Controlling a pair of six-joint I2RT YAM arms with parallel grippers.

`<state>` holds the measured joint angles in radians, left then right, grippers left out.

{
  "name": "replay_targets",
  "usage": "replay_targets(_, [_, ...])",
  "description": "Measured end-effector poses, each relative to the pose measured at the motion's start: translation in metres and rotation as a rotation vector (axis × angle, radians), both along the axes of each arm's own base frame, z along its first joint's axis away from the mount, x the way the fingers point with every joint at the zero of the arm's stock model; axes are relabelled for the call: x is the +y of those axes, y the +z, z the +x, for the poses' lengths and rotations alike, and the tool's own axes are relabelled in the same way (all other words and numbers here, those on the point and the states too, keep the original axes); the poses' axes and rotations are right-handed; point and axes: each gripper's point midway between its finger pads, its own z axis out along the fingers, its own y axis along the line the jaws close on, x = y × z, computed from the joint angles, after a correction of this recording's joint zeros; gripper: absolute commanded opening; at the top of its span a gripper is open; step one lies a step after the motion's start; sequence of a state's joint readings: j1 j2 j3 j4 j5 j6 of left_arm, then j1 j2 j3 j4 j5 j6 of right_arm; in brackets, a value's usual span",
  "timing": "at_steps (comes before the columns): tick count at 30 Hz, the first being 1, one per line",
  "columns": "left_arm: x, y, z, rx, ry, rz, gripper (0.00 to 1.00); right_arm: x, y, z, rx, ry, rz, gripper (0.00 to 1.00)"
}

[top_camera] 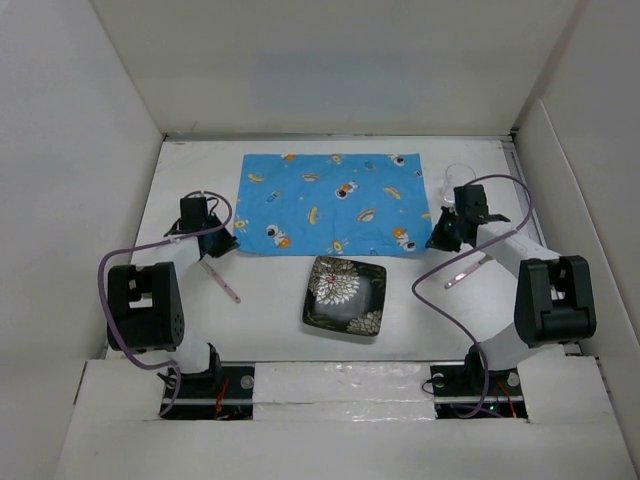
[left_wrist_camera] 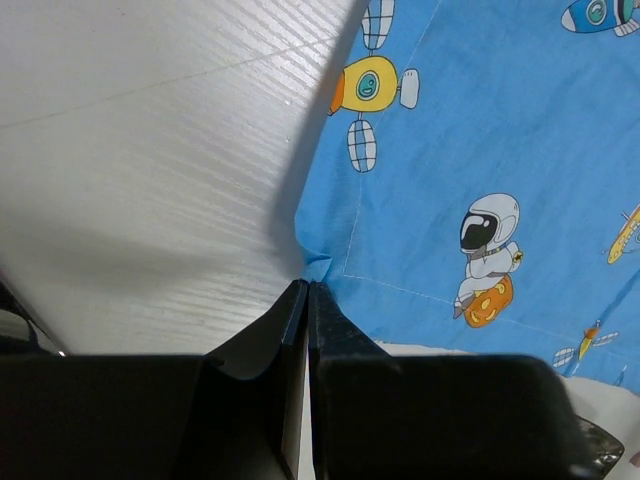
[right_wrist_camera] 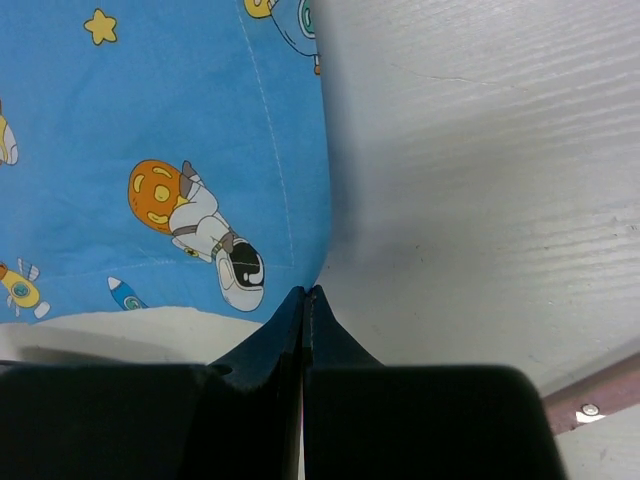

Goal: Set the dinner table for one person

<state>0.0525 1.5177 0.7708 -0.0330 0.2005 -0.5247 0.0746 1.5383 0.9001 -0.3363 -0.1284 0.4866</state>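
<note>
The white table fills the middle of the top view. A blue mat lies across its upper centre, and a dark floral plate sits just below the mat. The left gripper is pressed together on the mat's lower left corner, and the right gripper pinches its lower right corner.

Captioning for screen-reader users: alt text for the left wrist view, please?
The left gripper, its black fingers shut, pinches a corner of the blue space-print cloth mat, whose edge is raised slightly off the white table. An astronaut and a yellow satellite are printed on it.
</note>
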Motion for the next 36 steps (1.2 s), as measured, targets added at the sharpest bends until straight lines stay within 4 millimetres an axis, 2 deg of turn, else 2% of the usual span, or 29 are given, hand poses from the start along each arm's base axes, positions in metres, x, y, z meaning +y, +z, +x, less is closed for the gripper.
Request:
replay_targets(8, [0.004,0.004,-0.021,0.015,0.004,0.028,0.0,-0.014,-0.004,-0.014,0.018,-0.02,-0.009,0.0])
replay_targets(15, [0.003,-0.005,-0.043,0.064,0.002,0.027,0.0,-0.015,-0.014,-0.027,0.053,-0.014,-0.008,0.01])
replay_targets(27, [0.003,-0.006,-0.051,0.091,0.002,0.029,0.0,-0.013,-0.016,-0.049,0.064,0.004,-0.001,0.05])
replay_targets(30, [0.003,-0.004,-0.052,0.087,0.002,0.029,0.0,-0.013,-0.011,-0.051,0.053,0.004,-0.001,0.15])
replay_targets(31, [0.003,-0.003,-0.052,0.085,0.002,0.03,0.0,-0.013,-0.009,-0.051,0.047,0.004,-0.001,0.23])
replay_targets(34, [0.003,0.0,-0.052,0.08,0.002,0.031,0.0,-0.014,-0.006,-0.053,0.044,0.006,-0.004,0.37])
replay_targets(36, [0.003,0.002,-0.053,0.075,0.002,0.03,0.04,-0.015,-0.004,-0.054,0.049,0.005,-0.009,0.4])
